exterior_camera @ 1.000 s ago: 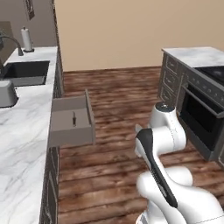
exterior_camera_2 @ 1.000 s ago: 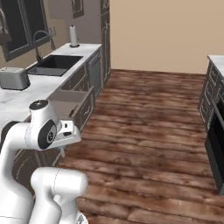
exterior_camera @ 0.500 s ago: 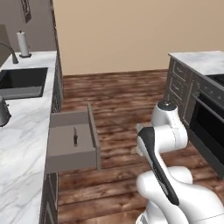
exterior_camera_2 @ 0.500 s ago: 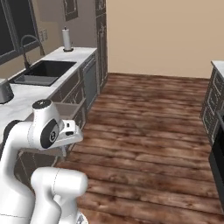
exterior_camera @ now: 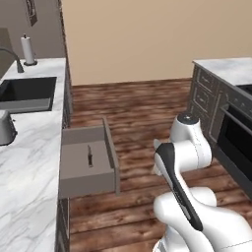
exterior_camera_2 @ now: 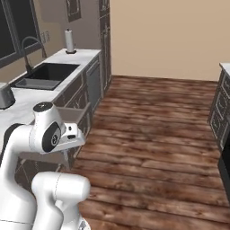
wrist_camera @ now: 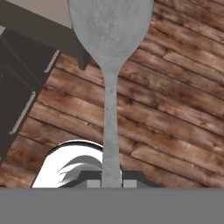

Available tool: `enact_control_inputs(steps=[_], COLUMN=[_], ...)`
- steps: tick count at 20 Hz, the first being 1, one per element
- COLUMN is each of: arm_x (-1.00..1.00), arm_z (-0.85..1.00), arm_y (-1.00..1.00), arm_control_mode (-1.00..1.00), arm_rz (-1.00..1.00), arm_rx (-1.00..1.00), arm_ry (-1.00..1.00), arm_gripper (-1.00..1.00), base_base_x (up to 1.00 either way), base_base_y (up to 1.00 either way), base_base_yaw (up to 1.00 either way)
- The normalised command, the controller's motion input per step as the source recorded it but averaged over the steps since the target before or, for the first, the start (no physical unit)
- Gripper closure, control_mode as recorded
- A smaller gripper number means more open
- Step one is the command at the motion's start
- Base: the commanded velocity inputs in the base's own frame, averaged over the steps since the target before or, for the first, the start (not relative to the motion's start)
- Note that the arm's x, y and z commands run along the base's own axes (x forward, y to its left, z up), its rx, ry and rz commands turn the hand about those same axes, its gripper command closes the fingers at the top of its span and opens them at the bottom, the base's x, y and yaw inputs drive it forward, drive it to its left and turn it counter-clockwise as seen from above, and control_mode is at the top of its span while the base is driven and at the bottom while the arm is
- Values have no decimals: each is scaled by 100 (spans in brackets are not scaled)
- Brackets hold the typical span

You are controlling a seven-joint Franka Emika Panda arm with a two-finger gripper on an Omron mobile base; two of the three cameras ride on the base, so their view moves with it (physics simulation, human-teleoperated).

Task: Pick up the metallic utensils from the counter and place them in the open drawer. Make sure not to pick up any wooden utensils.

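- While the knife (exterior_camera: 89, 155) already lies alone near the middle of the open drawer (exterior_camera: 87, 181), one of two metal utensils is home.
- Closed tight on the handle of the silver-grey spoon (wrist_camera: 110, 65), the end effector (wrist_camera: 111, 181) carries the one spoon over the wood floor (wrist_camera: 175, 109), beside the cabinets.
- By this reckoning, only that spoon's delivery remains.

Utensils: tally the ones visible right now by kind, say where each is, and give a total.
Metal spoon: 1, gripped by the handle in the shut end effector, above the wood floor.
Knife: 1, black-handled, lying inside the open drawer.
Total: 2
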Motion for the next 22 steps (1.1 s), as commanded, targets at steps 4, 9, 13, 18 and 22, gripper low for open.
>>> enact_control_inputs(steps=[4,9,13,18,22], arm_x=[0,0,0,0,0], arm_z=[0,0,0,0,0], arm_y=[0,0,0,0,0], arm_control_mode=[100,100,100,100,100], arm_rz=[0,0,0,0,0], arm_rx=[0,0,0,0,0], arm_ry=[0,0,0,0,0], arm_gripper=[100,100,100,100,100], base_base_x=[3,23,7,17,57], base_base_y=[53,17,9,0,-1], base_base_yaw=[-1,14,37,43,27])
